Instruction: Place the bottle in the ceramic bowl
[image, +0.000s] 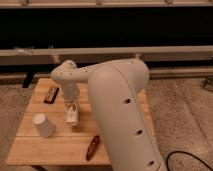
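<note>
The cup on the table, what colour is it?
White; the camera view shows it. The cup stands near the tool, which hangs over the wooden table.

Bulky cream arm (120, 100), dark round holes (127, 101); jaws over table (50, 145) middle

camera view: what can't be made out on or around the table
- Ceramic bowl: not seen in the camera view; the arm covers the table's right side.
- Gripper, over the table's middle: its hold on the bottle cannot be told; the wrist hides it.
- Dark reddish object at the table's front: too small to identify.
</note>
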